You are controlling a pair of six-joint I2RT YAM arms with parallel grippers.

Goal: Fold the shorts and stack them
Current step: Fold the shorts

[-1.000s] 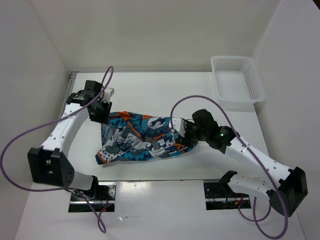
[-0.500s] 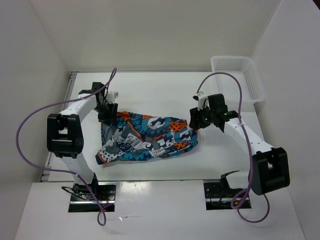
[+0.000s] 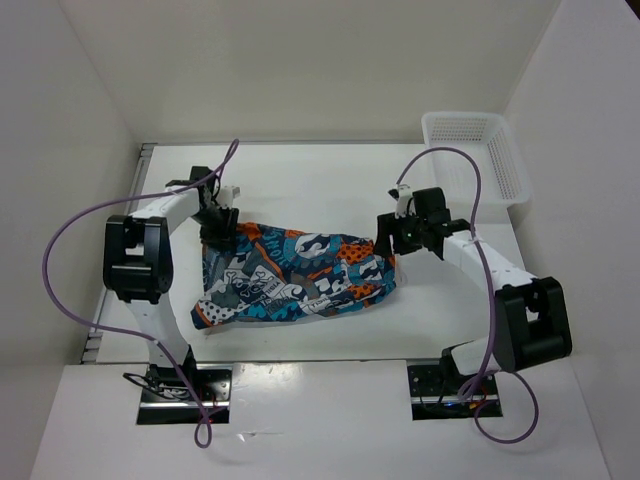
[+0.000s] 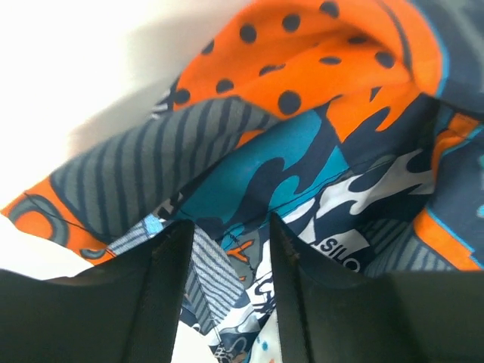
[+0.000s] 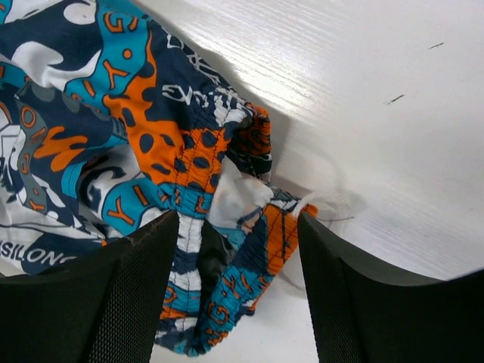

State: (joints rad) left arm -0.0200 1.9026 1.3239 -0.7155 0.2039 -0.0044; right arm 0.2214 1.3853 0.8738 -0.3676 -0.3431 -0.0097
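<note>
The shorts (image 3: 295, 275), printed in teal-blue, orange, white and black, lie spread and rumpled on the white table. My left gripper (image 3: 222, 232) is at their far left corner. In the left wrist view its fingers (image 4: 231, 227) stand a little apart over the fabric (image 4: 302, 151), with a striped fold between them. My right gripper (image 3: 386, 240) is at the far right corner. In the right wrist view it (image 5: 236, 219) is wide open and straddles the gathered orange and teal waistband (image 5: 189, 174). It holds nothing.
A white mesh basket (image 3: 520, 170) stands at the back right corner of the table. White walls close in the left, back and right sides. Purple cables loop above both arms.
My right gripper moved a little further back and right, to the shorts' far right corner. My left gripper came down onto the far left corner. The shorts' right end is slightly more spread.
</note>
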